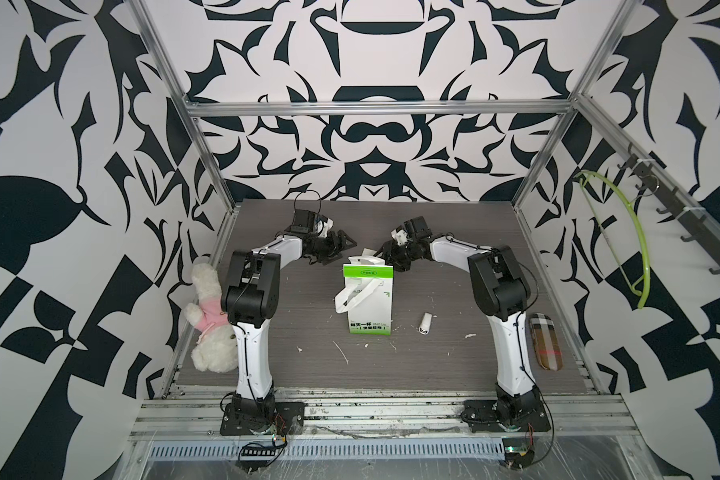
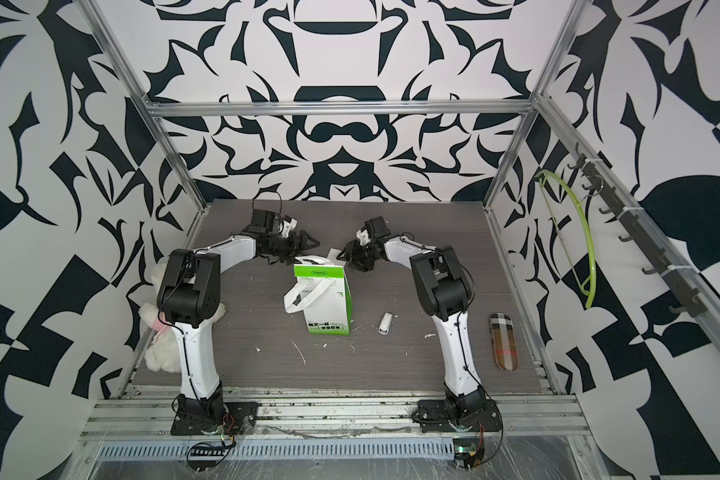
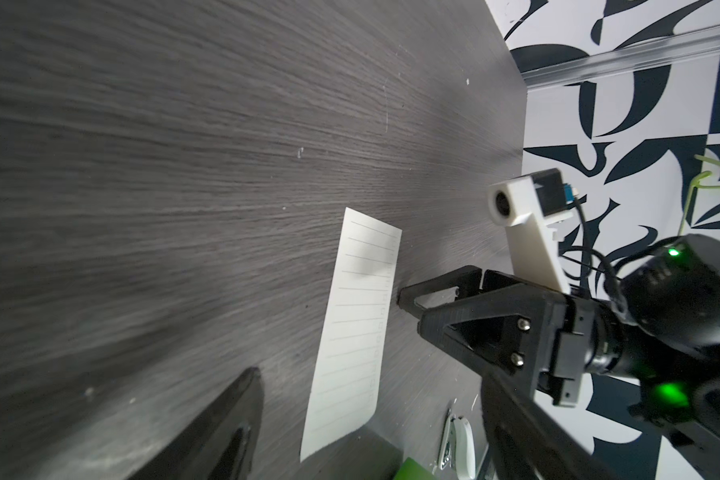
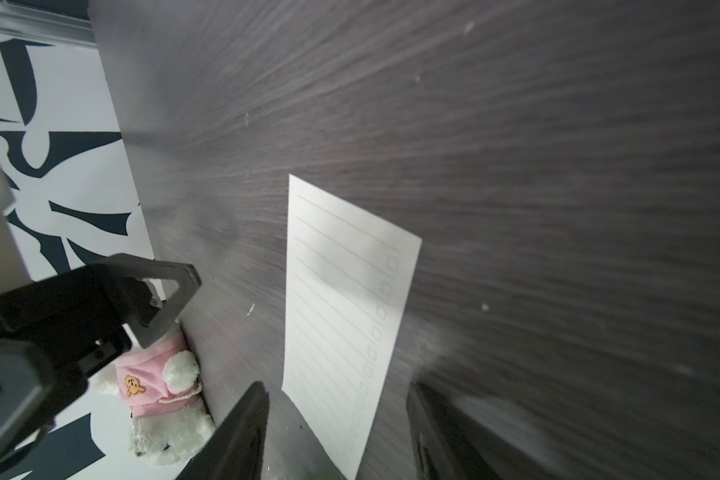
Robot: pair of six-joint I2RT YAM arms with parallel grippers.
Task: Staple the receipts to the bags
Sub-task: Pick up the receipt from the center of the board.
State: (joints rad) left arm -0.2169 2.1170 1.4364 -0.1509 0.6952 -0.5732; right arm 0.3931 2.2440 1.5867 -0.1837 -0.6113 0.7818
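Paper like this receipt is light and floppy; I'd pinch its edge beside the bag. My left gripper and right gripper gape empty; it perhaps leans free.

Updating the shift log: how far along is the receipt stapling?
Done: bag stands upright. In hand: nothing; left gripper and right gripper are open behind it, beside the seemingly unstapled receipt. Remaining: pick up the stapler lying on the table and staple.

Receipt — mostly behind bag
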